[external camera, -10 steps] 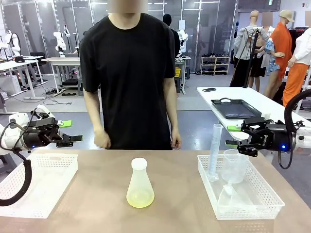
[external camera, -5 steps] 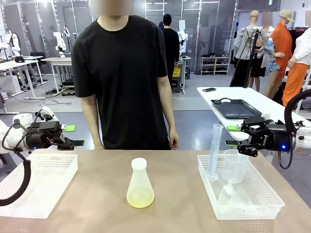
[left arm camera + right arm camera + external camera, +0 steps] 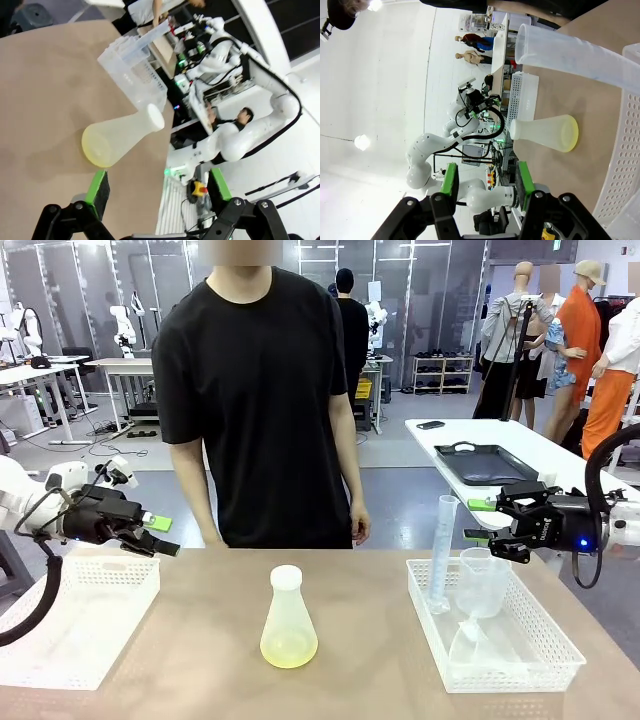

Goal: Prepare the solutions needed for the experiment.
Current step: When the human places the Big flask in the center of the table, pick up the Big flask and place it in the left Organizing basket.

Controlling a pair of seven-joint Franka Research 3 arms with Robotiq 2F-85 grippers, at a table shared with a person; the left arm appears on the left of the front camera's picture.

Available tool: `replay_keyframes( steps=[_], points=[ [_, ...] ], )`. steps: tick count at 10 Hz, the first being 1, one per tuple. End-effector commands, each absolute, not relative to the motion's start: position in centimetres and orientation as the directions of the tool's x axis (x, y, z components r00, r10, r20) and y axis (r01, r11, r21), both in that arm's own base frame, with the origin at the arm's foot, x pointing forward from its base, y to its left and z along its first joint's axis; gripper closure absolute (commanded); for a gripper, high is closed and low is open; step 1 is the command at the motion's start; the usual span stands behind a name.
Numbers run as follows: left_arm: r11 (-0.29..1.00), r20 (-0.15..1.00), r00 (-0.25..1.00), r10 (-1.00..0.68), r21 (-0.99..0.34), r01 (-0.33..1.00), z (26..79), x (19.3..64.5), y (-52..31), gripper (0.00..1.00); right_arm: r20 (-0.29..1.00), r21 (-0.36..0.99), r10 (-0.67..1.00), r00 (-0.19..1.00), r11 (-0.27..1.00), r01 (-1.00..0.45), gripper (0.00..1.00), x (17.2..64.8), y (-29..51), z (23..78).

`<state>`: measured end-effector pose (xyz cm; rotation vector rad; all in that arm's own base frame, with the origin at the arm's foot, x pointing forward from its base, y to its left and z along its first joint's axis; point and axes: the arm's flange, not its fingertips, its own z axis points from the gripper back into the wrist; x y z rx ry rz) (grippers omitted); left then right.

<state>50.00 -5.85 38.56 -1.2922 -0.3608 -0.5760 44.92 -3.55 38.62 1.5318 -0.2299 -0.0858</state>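
Observation:
The solutions are a small pool of pale yellow-green liquid in a frosted conical flask (image 3: 288, 625) with a white cap, standing upright mid-table. The left wrist view shows the flask (image 3: 117, 142) ahead of my left gripper (image 3: 159, 192); the right wrist view shows it (image 3: 545, 131) beyond my right gripper (image 3: 487, 185). My left gripper (image 3: 162, 535) hangs open above the far edge of the left tray, well left of the flask. To the right, my right gripper (image 3: 478, 520) is open above the far end of the right tray, and its jaws hold nothing.
A white mesh tray (image 3: 80, 625) lies at the left. At the right, another white tray (image 3: 500, 680) holds a tall measuring cylinder (image 3: 441, 550), a clear beaker (image 3: 483, 580) and a funnel (image 3: 470, 640). A person (image 3: 260, 400) stands at the far edge with arms down.
My left gripper has moved right and a little lower, toward the table. The person has shifted slightly. The right arm and the flask have not moved.

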Motion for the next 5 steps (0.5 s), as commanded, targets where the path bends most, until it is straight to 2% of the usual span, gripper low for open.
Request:
replay_keyframes(
  steps=[1,5],
  points=[
    [0.232,0.634,0.715,-0.294,-0.678,0.697,38.8,50.0,-6.8,0.0,0.098,0.995,-0.203,0.974,0.034,-0.093,0.41,44.9,-3.6,38.8],
    [0.294,0.714,0.445,-0.54,-0.335,0.895,38.3,49.3,-8.1,0.0,0.098,0.995,-0.203,0.974,0.034,-0.093,0.41,44.9,-3.6,38.8]
  ],
)
